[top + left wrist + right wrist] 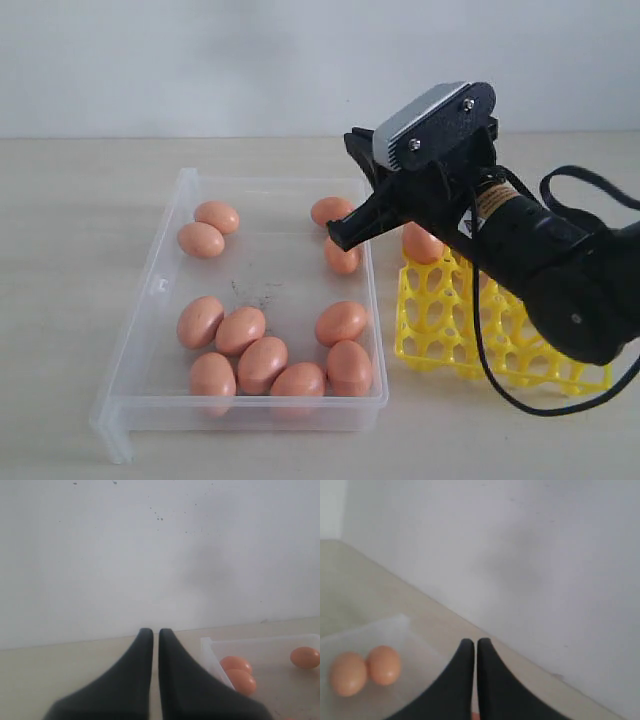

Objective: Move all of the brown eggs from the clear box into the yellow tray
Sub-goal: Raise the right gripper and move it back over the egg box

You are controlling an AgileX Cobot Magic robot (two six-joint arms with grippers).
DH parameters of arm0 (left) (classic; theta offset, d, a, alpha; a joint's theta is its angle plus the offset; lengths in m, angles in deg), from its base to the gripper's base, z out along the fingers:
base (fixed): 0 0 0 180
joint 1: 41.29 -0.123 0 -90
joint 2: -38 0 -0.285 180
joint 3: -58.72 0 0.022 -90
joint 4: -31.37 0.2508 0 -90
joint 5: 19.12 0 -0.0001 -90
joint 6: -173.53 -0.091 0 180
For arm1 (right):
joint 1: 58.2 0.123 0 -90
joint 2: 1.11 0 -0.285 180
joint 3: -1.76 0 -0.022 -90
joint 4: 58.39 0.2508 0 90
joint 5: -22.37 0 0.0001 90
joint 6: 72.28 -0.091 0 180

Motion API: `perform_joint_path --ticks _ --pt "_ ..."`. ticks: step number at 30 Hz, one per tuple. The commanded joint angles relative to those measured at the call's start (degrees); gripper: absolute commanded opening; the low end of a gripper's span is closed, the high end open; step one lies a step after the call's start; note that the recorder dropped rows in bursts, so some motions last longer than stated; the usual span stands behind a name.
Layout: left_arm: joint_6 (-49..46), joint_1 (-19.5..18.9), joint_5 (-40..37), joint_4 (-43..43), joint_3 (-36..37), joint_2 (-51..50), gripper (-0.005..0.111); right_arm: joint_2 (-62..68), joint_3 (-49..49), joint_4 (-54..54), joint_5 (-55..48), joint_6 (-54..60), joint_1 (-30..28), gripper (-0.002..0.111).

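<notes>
Clear box sits left of centre on the table, long side running away from the camera. Right gripper hangs over the box's right wall, tips pointing about level toward the back wall. Its fingers are drawn together with only a hairline slit between them and nothing clamped at the tips. A trace of orange shows low in the slit in the right wrist view; cannot tell what it is.

Yellow tray stands just right of the box, partly under the arm.

Brown eggs: eleven counted in the box. Seven bunched at the near end, two touching by the far left wall, two by the right wall. The gripper tips show beyond the farther of those last two, well up in the air. One more of the brown eggs is at the tray's far left corner, half hidden by the gripper; seated in a cup or not, cannot tell.

Left gripper: seen only in its own wrist view. Fingers likewise pressed nearly together, empty. It is outside the box near a corner, with three eggs in sight beyond the wall.

Right arm comes in from the right edge and slants up-left over the tray. Grey ribbed block on top; black cable loops down across the tray.

Table pale beige, matte. Wall plain white behind.
</notes>
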State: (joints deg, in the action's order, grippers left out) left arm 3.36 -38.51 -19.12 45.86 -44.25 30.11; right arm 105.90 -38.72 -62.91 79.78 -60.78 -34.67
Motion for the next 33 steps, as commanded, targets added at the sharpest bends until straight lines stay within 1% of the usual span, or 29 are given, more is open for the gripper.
perform_joint_path --ticks 1,2,3,5,7,10,11,12,14,18,22,24,27,33 --pt "-0.1 0.5 0.0 -0.1 0.2 0.1 0.004 -0.9 -1.3 12.5 3.2 10.9 4.4 0.000" --pt "-0.1 0.5 0.0 -0.1 0.2 0.1 0.004 -0.9 -1.3 10.2 3.2 10.6 4.4 0.000" --pt "-0.1 0.5 0.0 -0.1 0.2 0.1 0.004 -0.9 -1.3 5.0 3.9 9.8 4.4 0.000" --pt "-0.1 0.5 0.0 -0.1 0.2 0.1 0.004 -0.8 -1.3 0.0 7.5 9.3 4.4 0.000" --pt "-0.1 0.5 0.0 -0.1 0.2 0.1 0.004 -0.8 -1.3 0.1 12.6 4.7 4.4 0.000" --pt "-0.1 0.5 0.0 -0.1 0.2 0.1 0.004 -1.4 -0.3 8.9 12.6 -11.5 4.9 0.000" --pt "-0.1 0.5 0.0 -0.1 0.2 0.1 0.004 -1.5 0.0 9.7 12.6 -16.2 4.9 0.000" --pt "-0.1 0.5 0.0 -0.1 0.2 0.1 0.004 -1.5 0.2 8.4 12.6 -19.4 4.9 0.000" --pt "-0.1 0.5 0.0 -0.1 0.2 0.1 0.004 -1.5 0.3 4.5 12.6 -19.0 4.9 0.000" --pt "-0.1 0.5 0.0 -0.1 0.2 0.1 0.004 -1.5 0.3 -4.0 12.6 -13.4 4.9 0.000" --pt "-0.1 0.5 0.0 -0.1 0.2 0.1 0.004 -1.5 0.3 -4.2 12.6 -13.6 4.9 0.000" --pt "-0.1 0.5 0.0 -0.1 0.2 0.1 0.004 -1.5 0.3 -2.3 12.6 -8.6 4.9 0.000" --pt "-0.1 0.5 0.0 -0.1 0.2 0.1 0.004 -1.5 0.3 2.6 12.6 -8.5 4.9 0.000" --pt "-0.1 0.5 0.0 -0.1 0.2 0.1 0.004 -1.5 0.3 3.8 12.6 -8.6 4.9 0.000"
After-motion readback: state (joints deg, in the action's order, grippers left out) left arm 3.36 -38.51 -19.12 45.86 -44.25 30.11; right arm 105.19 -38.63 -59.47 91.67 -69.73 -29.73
